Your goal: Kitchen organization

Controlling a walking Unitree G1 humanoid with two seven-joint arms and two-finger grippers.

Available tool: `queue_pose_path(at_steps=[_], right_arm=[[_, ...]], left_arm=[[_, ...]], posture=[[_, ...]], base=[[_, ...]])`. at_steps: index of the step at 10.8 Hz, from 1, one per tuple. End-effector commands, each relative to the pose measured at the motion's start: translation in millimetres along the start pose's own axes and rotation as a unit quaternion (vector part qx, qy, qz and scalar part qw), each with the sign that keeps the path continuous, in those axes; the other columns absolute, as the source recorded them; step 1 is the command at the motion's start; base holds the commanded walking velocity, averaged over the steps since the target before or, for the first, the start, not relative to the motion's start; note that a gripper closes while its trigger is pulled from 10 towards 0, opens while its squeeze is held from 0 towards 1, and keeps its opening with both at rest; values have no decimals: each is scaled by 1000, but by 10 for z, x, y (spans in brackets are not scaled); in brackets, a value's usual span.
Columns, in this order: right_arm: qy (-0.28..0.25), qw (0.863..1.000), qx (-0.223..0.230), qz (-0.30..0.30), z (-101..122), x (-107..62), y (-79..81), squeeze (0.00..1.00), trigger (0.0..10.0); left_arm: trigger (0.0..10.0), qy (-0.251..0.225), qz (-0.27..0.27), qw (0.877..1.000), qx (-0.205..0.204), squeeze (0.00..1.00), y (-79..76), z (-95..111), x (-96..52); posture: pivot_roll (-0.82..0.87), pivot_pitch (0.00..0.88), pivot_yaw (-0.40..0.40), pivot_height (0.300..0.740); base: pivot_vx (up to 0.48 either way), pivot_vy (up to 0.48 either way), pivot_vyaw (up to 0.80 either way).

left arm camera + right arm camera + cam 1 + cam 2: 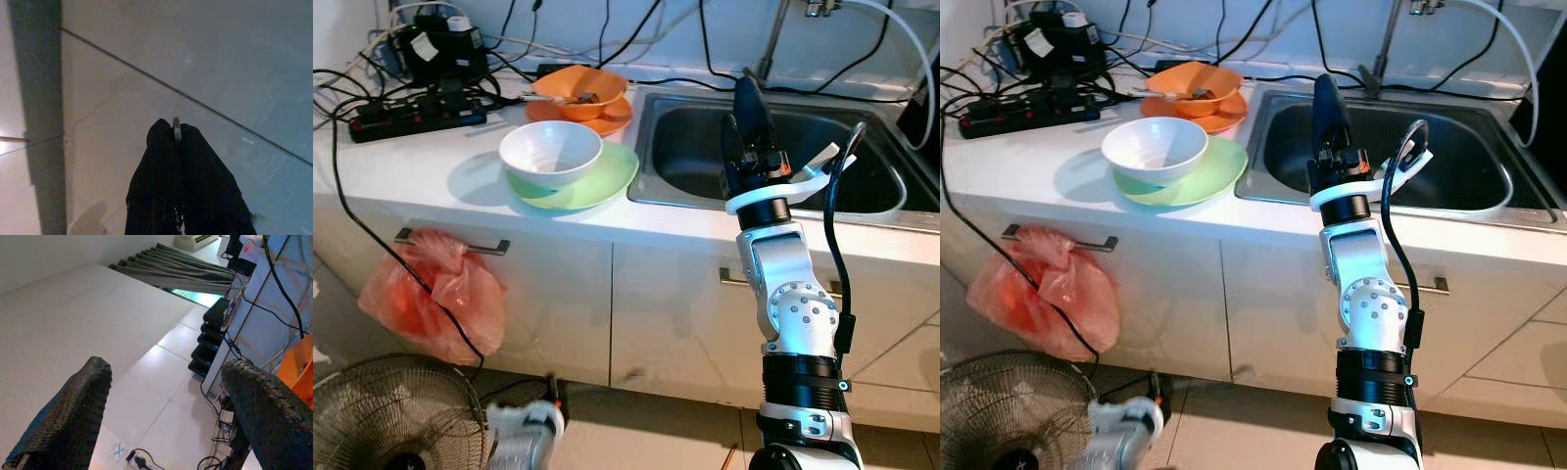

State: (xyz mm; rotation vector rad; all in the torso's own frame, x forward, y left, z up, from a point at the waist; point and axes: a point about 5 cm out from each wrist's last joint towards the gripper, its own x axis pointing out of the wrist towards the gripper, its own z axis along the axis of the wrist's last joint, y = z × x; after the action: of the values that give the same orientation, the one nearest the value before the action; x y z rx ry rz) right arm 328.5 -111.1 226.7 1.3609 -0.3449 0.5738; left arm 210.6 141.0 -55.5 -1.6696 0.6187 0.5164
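A white bowl [550,152] sits on a light green plate [607,181] on the white counter [431,181]. Behind it an orange bowl [579,90] holding a utensil rests on an orange plate [607,119]. My right arm is raised in front of the steel sink [695,147], its gripper [747,90] pointing upward above the sink's front rim. In the right wrist view this gripper [166,366] is open, its fingers [73,416] wide apart with nothing between them. My left arm [524,431] hangs low; its gripper [176,129] is shut over floor tiles.
A power strip [411,116] and tangled cables lie at the counter's back left. A red plastic bag [440,294] hangs from a drawer handle. A floor fan [382,421] stands at the lower left. The faucet pipe [773,39] rises behind the sink.
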Motion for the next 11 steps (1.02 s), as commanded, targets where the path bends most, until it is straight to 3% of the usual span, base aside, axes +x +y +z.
queue_pose_path(at_steps=[1, 4, 5, 6, 8, 11], right_arm=[[-9, 999, 49, 20, -159, 74, 115, 0, 10000], [-9, 999, 49, 20, -159, 74, 115, 0, 10000], [-41, 998, -20, -36, 188, -141, -203, 0, 10000], [-83, 987, -103, -94, 684, -445, -468, 0, 10000], [-94, 981, -125, -115, 816, -566, -547, 0, 10000], [-109, 979, -131, -108, 889, -589, -520, 0, 10000]], left_arm=[[10000, 180, -522, 828, 96, 0, -2912, -1820, -686], [10000, 180, -522, 828, 96, 0, -2912, -1820, -686], [10000, 34, -452, 865, 214, 0, -2621, -1036, -215], [10000, -65, -375, 885, 267, 0, -2276, -268, -13], [10000, -91, -347, 891, 277, 0, -2142, -44, 18], [10000, -98, -340, 892, 281, 0, -2108, 20, 18]], posture=[[112, 181, -32, 740], [112, 181, -32, 740], [96, 0, 0, 740], [95, 0, 0, 740], [98, 0, 0, 740], [96, 0, 0, 740]], base=[[0, 0, 0], [0, 0, 0], [0, 0, 0], [0, 0, 0], [0, 0, 0], [0, 0, 0]])
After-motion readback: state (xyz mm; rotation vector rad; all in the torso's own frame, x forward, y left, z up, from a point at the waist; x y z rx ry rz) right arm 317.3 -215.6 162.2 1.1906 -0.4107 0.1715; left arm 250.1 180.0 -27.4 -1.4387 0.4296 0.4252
